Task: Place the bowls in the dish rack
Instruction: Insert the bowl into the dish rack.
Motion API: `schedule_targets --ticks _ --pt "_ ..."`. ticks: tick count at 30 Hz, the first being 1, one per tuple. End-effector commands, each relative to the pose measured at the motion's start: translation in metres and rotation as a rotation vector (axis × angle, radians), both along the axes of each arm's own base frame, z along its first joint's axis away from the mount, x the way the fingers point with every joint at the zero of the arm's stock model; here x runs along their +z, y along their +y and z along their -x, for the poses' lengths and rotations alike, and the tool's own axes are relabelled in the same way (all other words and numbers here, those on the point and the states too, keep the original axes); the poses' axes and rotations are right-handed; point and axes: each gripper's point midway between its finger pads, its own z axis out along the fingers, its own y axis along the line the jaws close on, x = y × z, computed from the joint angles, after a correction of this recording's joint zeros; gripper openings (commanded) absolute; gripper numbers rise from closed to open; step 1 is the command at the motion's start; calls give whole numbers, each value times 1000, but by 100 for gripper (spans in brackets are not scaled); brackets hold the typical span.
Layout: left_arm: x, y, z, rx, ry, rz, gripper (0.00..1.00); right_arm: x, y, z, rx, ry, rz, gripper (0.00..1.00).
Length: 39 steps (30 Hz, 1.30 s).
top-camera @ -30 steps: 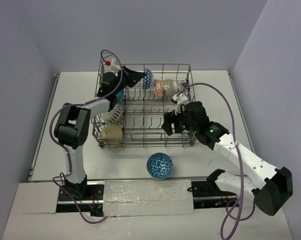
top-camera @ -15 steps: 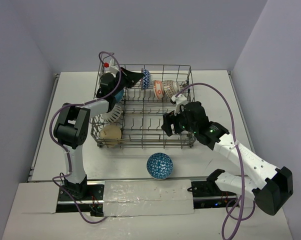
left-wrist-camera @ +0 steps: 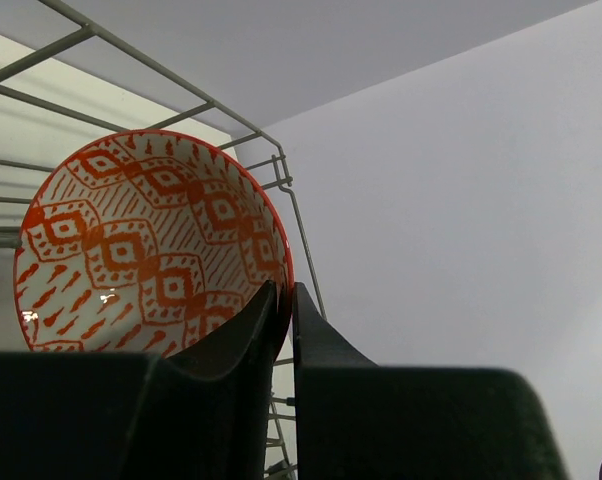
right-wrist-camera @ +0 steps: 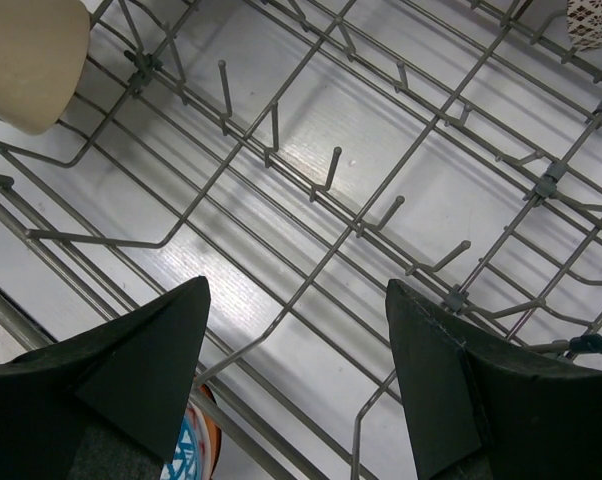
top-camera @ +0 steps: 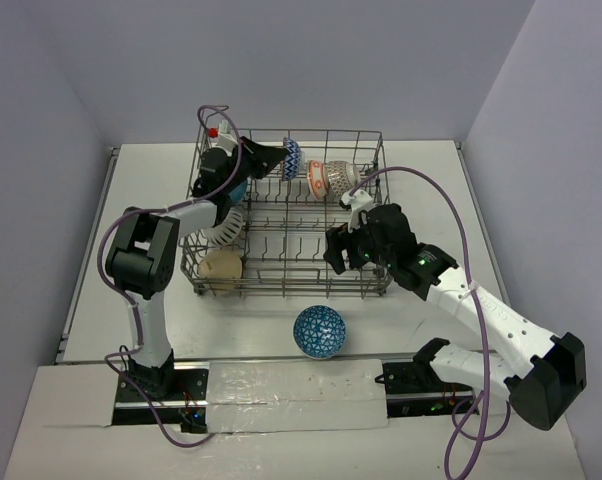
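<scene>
a white table point(top-camera: 431, 180) between lilac walls carries the dish rack point(top-camera: 301, 232) toward its far edge. the left gripper point(left-wrist-camera: 287, 300) reaches along the rack's far side, fingers nearly together with a thin slit, tips at the rim of a red-patterned bowl point(left-wrist-camera: 141, 240); whether they pinch it i cannot tell. the right gripper point(right-wrist-camera: 296, 330) hangs spread wide over bare tines near the rack's near-right corner. a cream bowl point(top-camera: 224, 268) sits in its near-left corner; a blue-patterned bowl point(top-camera: 319, 331) lies on the table before the rack

We stretch our left black two-finger gripper point(left-wrist-camera: 284, 292) far forward, fingers a slit apart; our right black two-finger gripper point(right-wrist-camera: 293, 300) slants down leftward, jaws wide.
</scene>
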Motion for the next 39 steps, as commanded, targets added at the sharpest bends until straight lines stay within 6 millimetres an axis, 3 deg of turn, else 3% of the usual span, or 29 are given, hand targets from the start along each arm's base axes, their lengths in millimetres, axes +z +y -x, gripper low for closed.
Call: schedule_targets --ticks 1,23,26,30,31,32,36,39 --pt "-11 12 10 -4 86 -14 14 24 6 -7 5 -60 -17 78" --pt "-11 18 21 34 119 -33 22 35 -4 -11 -61 -105 -24 80" --pt "-10 19 23 35 125 -43 22 45 -17 -23 -161 -147 -21 82" --pt "-11 23 24 43 133 -63 20 74 -28 -48 -263 -197 -85 84" --pt "-10 23 24 43 132 -64 20 87 -28 -55 -281 -214 -100 84" --pt "-9 23 25 43 132 -64 20 84 -26 -65 -295 -200 -90 84" --pt "-8 22 25 40 133 -60 20 103 -14 -95 -293 -198 -164 83" --pt "-9 21 24 36 137 -66 20 129 0 -119 -247 -202 -264 83"
